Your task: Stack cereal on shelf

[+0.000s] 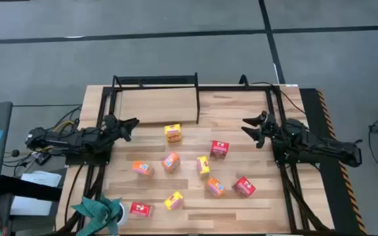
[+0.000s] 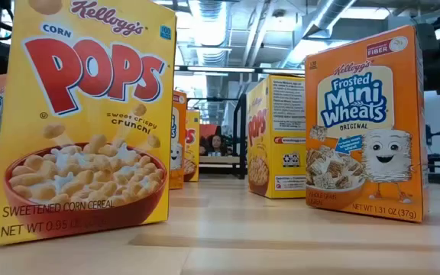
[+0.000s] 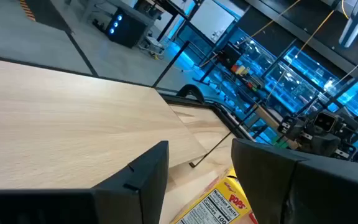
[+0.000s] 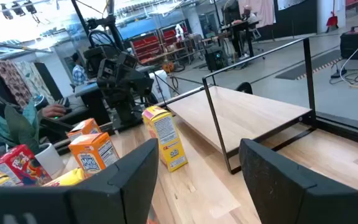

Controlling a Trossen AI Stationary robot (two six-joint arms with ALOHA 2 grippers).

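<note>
The shelf (image 1: pixel 155 105), a black tube frame with a light wooden board, is sitting at the far left part of the table (image 1: pixel 241 111), and no cereal is resting on its board. Nine small cereal boxes are standing scattered on the table in front of it. A yellow Corn Pops box (image 1: pixel 172 133) is standing nearest the shelf, just off the board's front right corner. A red box (image 1: pixel 219 149) is standing to its right, and an orange box (image 1: pixel 170 162), another orange box (image 1: pixel 142 168) and a yellow box (image 1: pixel 203 165) are sitting around the middle. Nearer the front edge are standing an orange box (image 1: pixel 215 187), a red box (image 1: pixel 245 187), a yellow box (image 1: pixel 173 200) and a red box (image 1: pixel 140 209).

The left gripper (image 1: pixel 128 126) is hovering at the shelf's left end, its fingers parted and holding nothing; its wrist view is showing the board and the Corn Pops box between them. The right gripper (image 1: pixel 250 127) is hanging over the table's right side, well apart from the boxes, its fingers spread and empty.
</note>
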